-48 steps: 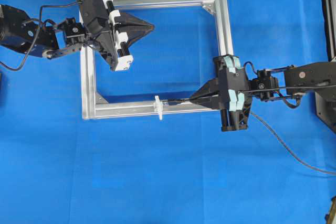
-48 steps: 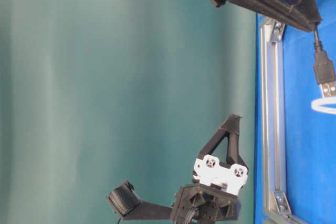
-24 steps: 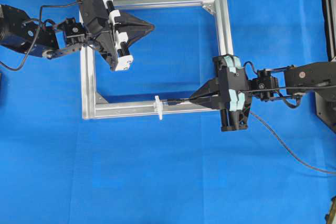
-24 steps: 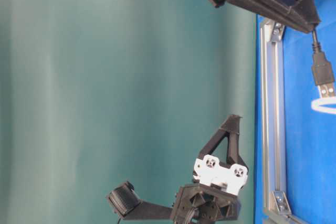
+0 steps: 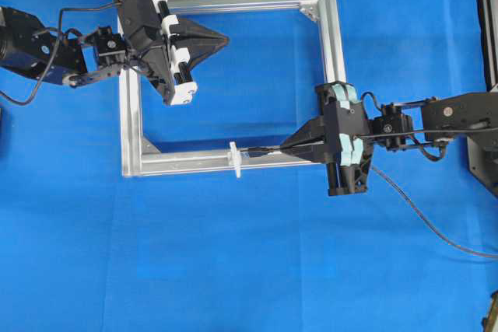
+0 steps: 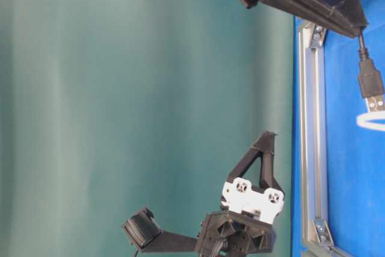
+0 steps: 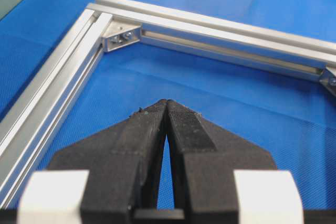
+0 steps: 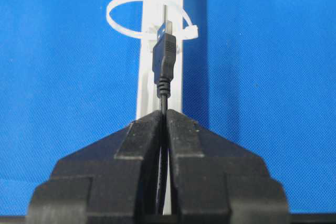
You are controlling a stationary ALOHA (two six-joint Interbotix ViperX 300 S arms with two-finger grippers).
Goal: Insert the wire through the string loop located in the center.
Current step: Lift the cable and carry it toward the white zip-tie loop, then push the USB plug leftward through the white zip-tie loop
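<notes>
My right gripper (image 5: 283, 148) (image 8: 166, 112) is shut on the wire (image 8: 164, 61), a thin black cable ending in a USB plug. The plug's metal tip sits at the near edge of the string loop (image 8: 148, 17) (image 5: 234, 159), a white tie ring standing across the frame's lower silver bar (image 5: 194, 162). In the table-level view the plug (image 6: 370, 79) hangs just above the loop (image 6: 371, 122). The cable's rest trails off to the right (image 5: 420, 215). My left gripper (image 5: 224, 38) (image 7: 166, 102) hovers shut and empty inside the frame's upper left corner.
The square aluminium frame (image 5: 333, 36) lies flat on the blue cloth, with corner brackets (image 7: 121, 36). A dark stand edge (image 5: 486, 21) runs along the right side. The right arm's body (image 5: 451, 118) stretches in from the right.
The plug has not moved any closer to the loop. The left arm has not moved.
</notes>
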